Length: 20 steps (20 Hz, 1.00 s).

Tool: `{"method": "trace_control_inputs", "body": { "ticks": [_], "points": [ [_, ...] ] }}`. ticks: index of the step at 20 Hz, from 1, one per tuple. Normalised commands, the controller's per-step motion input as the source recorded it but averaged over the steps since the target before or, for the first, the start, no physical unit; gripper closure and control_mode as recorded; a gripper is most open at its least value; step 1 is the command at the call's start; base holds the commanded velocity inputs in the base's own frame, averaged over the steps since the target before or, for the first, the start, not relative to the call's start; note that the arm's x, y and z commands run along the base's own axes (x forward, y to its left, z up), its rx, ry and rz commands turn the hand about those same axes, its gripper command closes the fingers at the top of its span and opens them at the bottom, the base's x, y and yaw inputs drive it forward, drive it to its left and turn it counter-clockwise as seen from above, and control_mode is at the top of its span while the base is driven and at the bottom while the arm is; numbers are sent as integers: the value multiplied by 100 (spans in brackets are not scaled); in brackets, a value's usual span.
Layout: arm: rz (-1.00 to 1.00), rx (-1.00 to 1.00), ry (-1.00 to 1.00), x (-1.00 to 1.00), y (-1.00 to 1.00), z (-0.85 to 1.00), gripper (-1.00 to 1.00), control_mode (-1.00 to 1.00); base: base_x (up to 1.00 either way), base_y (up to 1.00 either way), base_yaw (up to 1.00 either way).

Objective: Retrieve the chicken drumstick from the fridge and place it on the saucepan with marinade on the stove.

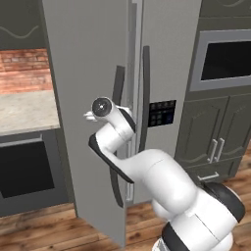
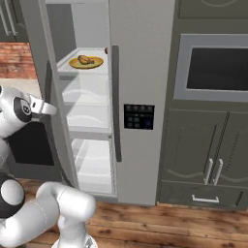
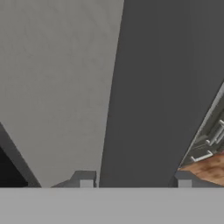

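From the left base camera, the white arm rises from the lower right, bends at a bulky elbow and reaches up and left to the fridge [image 1: 162,59], whose left door [image 1: 83,98] stands swung out toward the camera; the wrist sits level against the door's inner edge beside its dark handle [image 1: 117,86], and the tool [image 1: 89,116] points left, at the door's outer face. From the right base camera, the arm comes up from the lower left, and the light hand pokes rightward at the open door's edge, about level with the 2nd shelf; the open fridge shows white shelves, and on the top shelf [image 2: 85,70] a yellow plate [image 2: 94,64] carries the chicken drumstick [image 2: 84,59], well above and to the right of the hand. From the hand camera, the 2 fingertips [image 3: 85,180] stand apart at the bottom with a broad dark strip running between them next to the light grey door face; the tool is partly open, and I cannot tell whether it touches that strip.
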Motion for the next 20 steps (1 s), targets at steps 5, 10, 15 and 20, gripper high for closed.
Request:
{"method": "trace_control_inputs", "body": {
  "ticks": [5, 10, 15, 20],
  "points": [
    [0, -5, 0, -30, 60, 0, 100, -100, 0, 0, 0],
    [0, -2, 6, -6, 60, 0, 100, -100, 0, 0, 0],
    [0, 0, 5, -1, 53, 0, 100, -100, 0, 0, 0],
    [0, 0, 2, -3, 48, 0, 100, -100, 0, 0, 0]
  ]
}}
